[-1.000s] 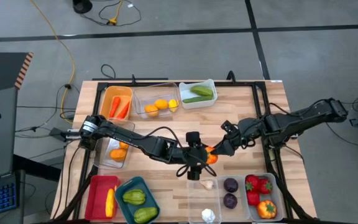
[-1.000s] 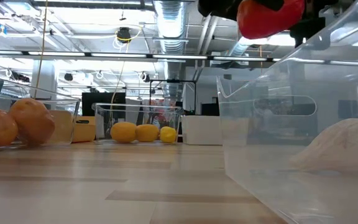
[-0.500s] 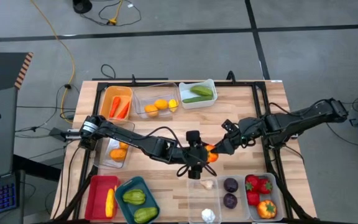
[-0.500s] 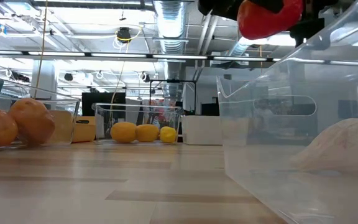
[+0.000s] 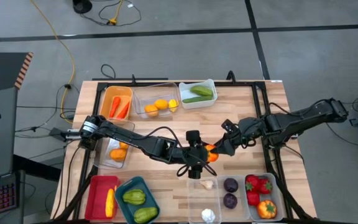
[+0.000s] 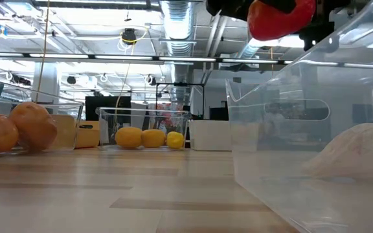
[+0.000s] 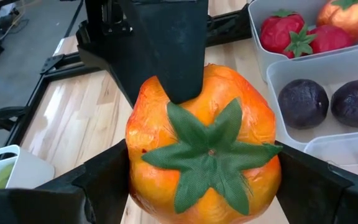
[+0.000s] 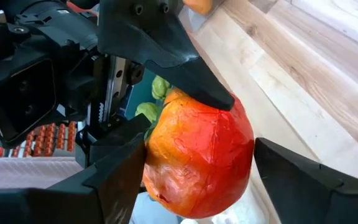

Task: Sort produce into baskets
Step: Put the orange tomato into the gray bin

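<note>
Orange-red and topped with a green calyx, a toy tomato (image 7: 204,149) hangs in mid-air above the middle of the wooden table (image 5: 272,112), well back from its front edge — both grippers grasp it at once. The left gripper (image 5: 197,158) has its fingers closed against its sides. The right gripper (image 5: 219,149) also grips it from the opposite direction. Just in front sits a clear bin (image 5: 191,199) holding white garlic (image 5: 209,215).

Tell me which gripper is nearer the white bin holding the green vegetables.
Right, narrowly. The right gripper is below the white bin, slightly to its right; the left gripper is straight below it, a bit farther. Both meet at the tomato.
</note>
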Available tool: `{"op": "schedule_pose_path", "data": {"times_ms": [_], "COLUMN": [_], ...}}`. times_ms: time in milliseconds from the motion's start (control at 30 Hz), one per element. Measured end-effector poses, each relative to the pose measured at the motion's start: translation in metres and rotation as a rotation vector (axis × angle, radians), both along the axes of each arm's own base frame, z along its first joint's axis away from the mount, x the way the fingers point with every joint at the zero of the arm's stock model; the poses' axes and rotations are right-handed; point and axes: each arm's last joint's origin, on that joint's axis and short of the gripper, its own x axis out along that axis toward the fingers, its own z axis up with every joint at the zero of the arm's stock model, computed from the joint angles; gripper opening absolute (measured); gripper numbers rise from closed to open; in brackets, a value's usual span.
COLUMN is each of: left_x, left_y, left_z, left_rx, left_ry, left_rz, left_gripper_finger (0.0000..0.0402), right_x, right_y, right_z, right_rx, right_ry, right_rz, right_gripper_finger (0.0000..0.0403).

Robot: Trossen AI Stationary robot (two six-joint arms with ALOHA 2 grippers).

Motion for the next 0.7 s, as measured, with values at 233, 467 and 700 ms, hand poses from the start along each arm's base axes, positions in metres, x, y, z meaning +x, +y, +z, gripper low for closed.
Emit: {"op": "schedule_pose_path", "data": {"times_ms": [233, 467, 700], "left_x": [0.0, 0.0, 0.0008], "left_y": [-0.0001, -0.0001, 0.0029], "left_z": [0.0, -0.0001, -0.0001], "left_rx": [-0.002, 0.011, 0.041], "left_ry": [0.0, 0.004, 0.012], "left_rz": [-0.003, -0.011, -0.022], "left_gripper_finger": [0.0314, 0.0314, 0.0314], "right_x": [-0.0001, 0.0, -0.0001], "right_y": [-0.0002, 0.0, 0.0], "right_z": [-0.0006, -0.0003, -0.0005], "right_rx": [-0.003, -0.002, 0.024], "right_ry": [0.005, 0.002, 0.011], "right_rz": [-0.001, 0.003, -0.011], "right_gripper_finger": [0.0395, 0.0382, 0.0383]}}
